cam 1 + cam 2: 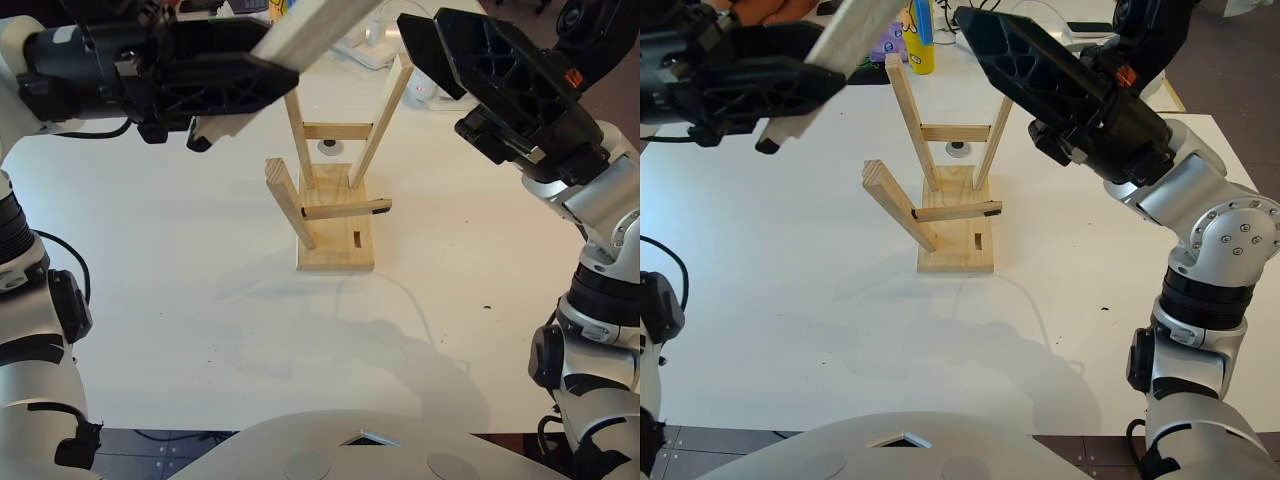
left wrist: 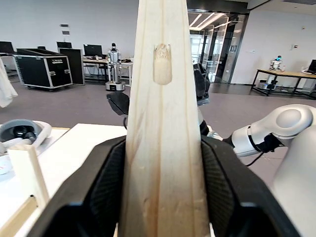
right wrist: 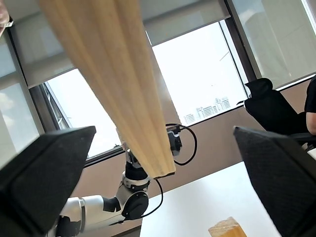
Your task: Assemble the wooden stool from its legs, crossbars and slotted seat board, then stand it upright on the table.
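Your left tool (image 1: 255, 80) hangs high over the far left of the counter (image 1: 170, 300), clenched on a loose wooden leg (image 1: 325, 28). In the left wrist view both black fingers (image 2: 106, 192) press against the sides of the leg, and a small routed slot (image 2: 162, 64) shows in its upper face. The leg slants up and to the right, away from the tool, towards your other arm.

At the middle of the counter you have the partly built stool. The slotted seat board (image 1: 330, 258) lies flat, with one open slot (image 1: 357, 238) on its right side. Two legs stand up from its far end, the left (image 1: 298, 135) and the right (image 1: 380, 120), joined by a crossbar (image 1: 338, 131). A third leg (image 1: 288, 200) stands tilted at the near left of the board, and a second crossbar (image 1: 345, 209) runs from it to the right, ending in a dark tip.

Your right tool (image 1: 445, 50) is raised over the far right, released, with its fingers (image 3: 44, 173) spread wide. In the right wrist view the free end of the held leg runs out of the top of the picture, touching neither finger.

A yellow bottle (image 1: 921, 45) stands at the far edge.
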You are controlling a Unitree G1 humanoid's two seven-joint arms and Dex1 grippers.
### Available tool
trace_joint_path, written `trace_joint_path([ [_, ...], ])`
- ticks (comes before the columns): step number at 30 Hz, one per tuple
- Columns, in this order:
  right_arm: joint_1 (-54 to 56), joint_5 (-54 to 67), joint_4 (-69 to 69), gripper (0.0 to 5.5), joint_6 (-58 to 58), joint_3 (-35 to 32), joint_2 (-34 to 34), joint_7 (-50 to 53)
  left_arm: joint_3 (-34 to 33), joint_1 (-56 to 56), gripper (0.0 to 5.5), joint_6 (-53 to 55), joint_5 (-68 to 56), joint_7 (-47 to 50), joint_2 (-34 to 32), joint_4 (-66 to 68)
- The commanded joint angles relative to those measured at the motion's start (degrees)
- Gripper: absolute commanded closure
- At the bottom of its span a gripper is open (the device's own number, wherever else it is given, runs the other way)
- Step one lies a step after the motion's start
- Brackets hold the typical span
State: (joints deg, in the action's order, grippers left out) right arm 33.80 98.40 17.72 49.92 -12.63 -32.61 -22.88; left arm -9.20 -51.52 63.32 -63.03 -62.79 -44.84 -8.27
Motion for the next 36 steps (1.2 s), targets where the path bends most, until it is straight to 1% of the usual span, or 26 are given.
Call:
trace_joint_path([
  [1, 1.0, 0.2, 2.7, 0.35, 1.6, 0.7, -1.7, -2.2, 1.3, -0.3, 3.43, 1.5, -0.5, -1.6, -1.0, -0.2],
  [10, 0.9, -0.9, 5.4, 0.35, 1.9, 2.8, -1.7, -2.3, 3.7, -0.3, 3.43, 2.9, 0.4, -4.5, -2.2, -0.7],
  [19, 0.9, 1.1, 5.5, 0.35, 2.2, 1.3, -4.5, -2.1, 4.7, 0.8, 3.43, 1.9, 2.5, -8.3, -4.8, 0.1],
  [29, 1.5, 0.7, 4.6, 0.35, 2.0, 2.2, -5.3, -2.3, 5.4, 2.4, 3.43, 1.1, 4.2, -10.3, -5.9, -0.4],
  [36, 1.3, 0.4, 3.8, 1.54, 2.6, 2.3, -5.8, -3.6, 5.5, 3.2, 3.43, 0.8, 4.8, -11.2, -6.6, -0.8],
])
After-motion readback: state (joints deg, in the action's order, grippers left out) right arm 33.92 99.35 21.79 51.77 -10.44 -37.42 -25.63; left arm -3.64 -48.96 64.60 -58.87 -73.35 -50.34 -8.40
